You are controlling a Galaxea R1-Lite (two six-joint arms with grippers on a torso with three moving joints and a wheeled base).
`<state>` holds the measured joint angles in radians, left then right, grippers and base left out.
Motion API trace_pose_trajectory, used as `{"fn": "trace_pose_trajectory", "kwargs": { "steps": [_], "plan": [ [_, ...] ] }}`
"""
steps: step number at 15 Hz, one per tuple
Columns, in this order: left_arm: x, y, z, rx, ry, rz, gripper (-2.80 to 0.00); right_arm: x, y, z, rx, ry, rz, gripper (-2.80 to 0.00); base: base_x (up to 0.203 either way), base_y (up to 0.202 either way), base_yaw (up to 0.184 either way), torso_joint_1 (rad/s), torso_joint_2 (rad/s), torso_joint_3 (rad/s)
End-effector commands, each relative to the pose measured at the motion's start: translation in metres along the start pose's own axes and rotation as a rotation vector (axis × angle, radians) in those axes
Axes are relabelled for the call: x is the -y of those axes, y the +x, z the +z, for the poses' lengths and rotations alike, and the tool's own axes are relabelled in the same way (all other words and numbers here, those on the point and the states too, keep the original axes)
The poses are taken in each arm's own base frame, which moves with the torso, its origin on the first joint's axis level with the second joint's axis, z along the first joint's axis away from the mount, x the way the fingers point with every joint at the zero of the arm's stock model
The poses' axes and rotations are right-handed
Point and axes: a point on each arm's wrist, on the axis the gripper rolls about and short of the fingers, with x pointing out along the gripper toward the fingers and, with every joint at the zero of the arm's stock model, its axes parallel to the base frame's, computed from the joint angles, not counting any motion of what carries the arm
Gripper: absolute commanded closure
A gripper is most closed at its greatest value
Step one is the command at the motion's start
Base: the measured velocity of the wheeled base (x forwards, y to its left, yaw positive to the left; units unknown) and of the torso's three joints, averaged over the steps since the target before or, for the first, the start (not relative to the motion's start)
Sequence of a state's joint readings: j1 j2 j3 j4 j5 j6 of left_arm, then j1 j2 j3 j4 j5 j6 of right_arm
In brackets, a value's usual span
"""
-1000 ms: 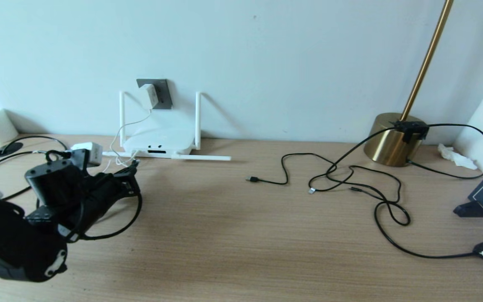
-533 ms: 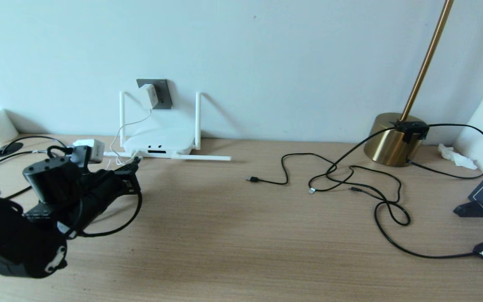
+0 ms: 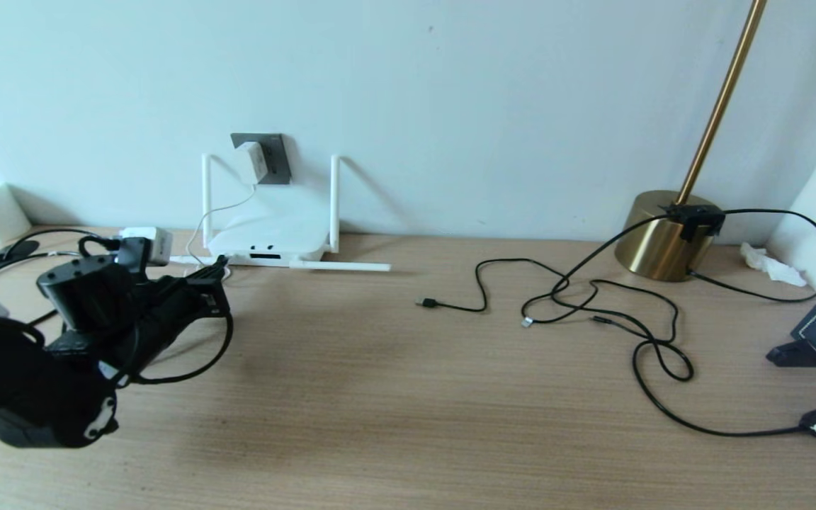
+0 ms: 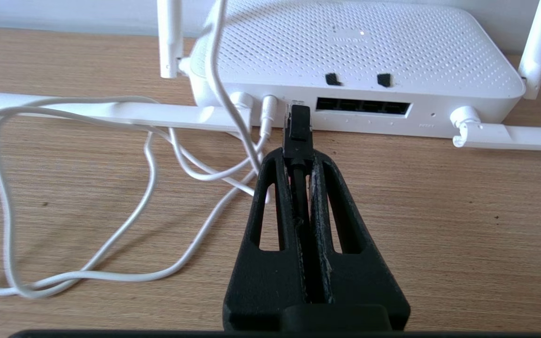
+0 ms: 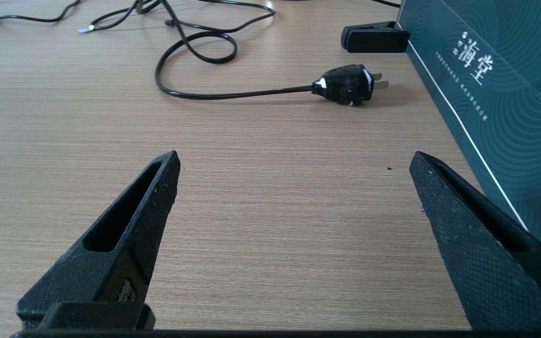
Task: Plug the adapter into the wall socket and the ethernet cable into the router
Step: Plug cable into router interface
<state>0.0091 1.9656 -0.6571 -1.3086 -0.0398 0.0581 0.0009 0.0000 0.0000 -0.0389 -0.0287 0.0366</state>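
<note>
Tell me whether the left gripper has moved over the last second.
Yes. The left gripper has crept up-frame toward the router, closing the gap.

Even, soft daylight throughout, cool cast on the wall (image 3: 450,85), faint diffuse shadows beneath the router (image 3: 266,241) antennas and lamp base (image 3: 656,237), mild glare on the brass, slight edge curvature in head view, wrist views sharp.

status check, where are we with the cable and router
Left gripper shut on ethernet cable, plug tip at router edge, not seated. Adapter in wall socket. Right gripper open, idle. White cord loops alongside.
</note>
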Motion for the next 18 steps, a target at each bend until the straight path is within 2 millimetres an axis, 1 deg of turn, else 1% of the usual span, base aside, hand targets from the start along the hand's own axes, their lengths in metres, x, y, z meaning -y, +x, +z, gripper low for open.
{"fn": "trace_pose_trajectory", "kwargs": {
  "steps": [1, 4, 9, 18],
  "plan": [
    [-0.0014, 0.004, -0.0061, -0.006, 0.0, 0.003, 0.0, 0.0001, 0.0008, -0.0029, -0.011, 0.0, -0.002, -2.8, 0.0, 0.0, 0.0, 0.0, 0.0, 0.0],
    [-0.001, 0.0055, -0.0025, 0.007, 0.014, 0.002, 0.0, 0.0001, 0.0007, -0.0029, -0.01, 0.0, -0.001, -2.8, 0.0, 0.0, 0.0, 0.0, 0.0, 0.0],
    [0.0019, 0.0047, -0.0069, -0.01, 0.014, -0.013, 0.0, 0.0001, 0.0007, -0.0029, -0.01, 0.0, -0.001, -2.8, 0.0, 0.0, 0.0, 0.0, 0.0, 0.0],
    [0.0065, 0.003, -0.0082, -0.014, -0.017, -0.026, 0.0, 0.0001, 0.0007, -0.0029, -0.01, 0.0, 0.0, -2.8, 0.0, 0.0, 0.0, 0.0, 0.0, 0.0]
  ]
}}
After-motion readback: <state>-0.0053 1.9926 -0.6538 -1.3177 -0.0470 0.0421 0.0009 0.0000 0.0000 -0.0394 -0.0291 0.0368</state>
